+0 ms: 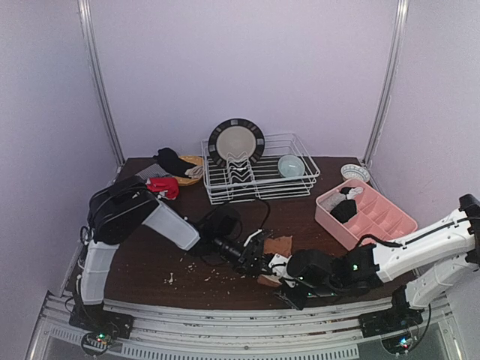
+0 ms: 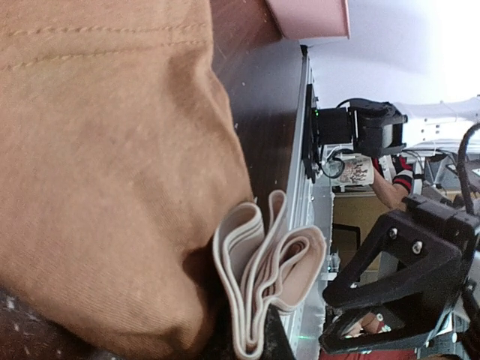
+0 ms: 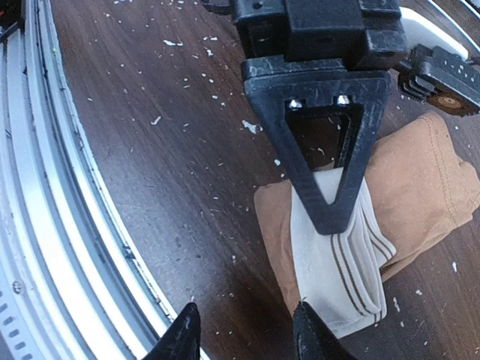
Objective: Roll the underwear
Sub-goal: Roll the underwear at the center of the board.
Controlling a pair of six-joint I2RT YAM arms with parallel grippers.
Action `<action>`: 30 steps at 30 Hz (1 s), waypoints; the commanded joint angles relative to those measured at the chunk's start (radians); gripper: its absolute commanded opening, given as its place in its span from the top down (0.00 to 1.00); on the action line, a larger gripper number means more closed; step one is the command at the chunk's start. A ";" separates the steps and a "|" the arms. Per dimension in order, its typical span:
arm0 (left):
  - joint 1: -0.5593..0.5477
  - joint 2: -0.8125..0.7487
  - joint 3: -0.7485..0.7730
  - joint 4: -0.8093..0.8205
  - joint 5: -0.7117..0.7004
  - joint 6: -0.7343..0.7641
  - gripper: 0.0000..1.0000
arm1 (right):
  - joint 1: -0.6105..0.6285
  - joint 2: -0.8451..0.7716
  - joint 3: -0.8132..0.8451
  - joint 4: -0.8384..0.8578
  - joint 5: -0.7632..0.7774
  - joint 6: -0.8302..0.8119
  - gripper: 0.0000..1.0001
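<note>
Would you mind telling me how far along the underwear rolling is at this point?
Done, it seems: a dark piece already sits in the pink tray. In hand: the left end effector is shut on the pale band of the brown underwear; the right end effector is open beside it. Left: a black garment and a red garment wait at the back.

In my left wrist view brown underwear (image 2: 105, 150) runs off top and left edges, right gripper (image 3: 247, 337) fingers cut by the bottom edge, left gripper (image 3: 330, 221) far finger hidden behind the near one
</note>
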 commanded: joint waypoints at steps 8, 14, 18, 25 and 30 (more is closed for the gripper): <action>0.056 0.088 -0.021 0.116 0.018 -0.196 1.00 | -0.022 0.172 0.160 -0.129 0.095 -0.170 0.51; 0.058 0.098 -0.025 0.127 0.035 -0.207 1.00 | -0.068 0.228 0.183 -0.155 0.088 -0.197 0.50; 0.061 0.100 -0.025 0.101 0.036 -0.193 1.00 | -0.073 0.209 0.182 -0.142 0.110 -0.213 0.50; 0.071 0.101 -0.034 0.079 0.039 -0.179 1.00 | -0.114 0.281 0.226 -0.179 0.075 -0.254 0.51; 0.073 0.099 -0.041 0.077 0.040 -0.178 1.00 | -0.127 0.334 0.226 -0.187 0.061 -0.252 0.55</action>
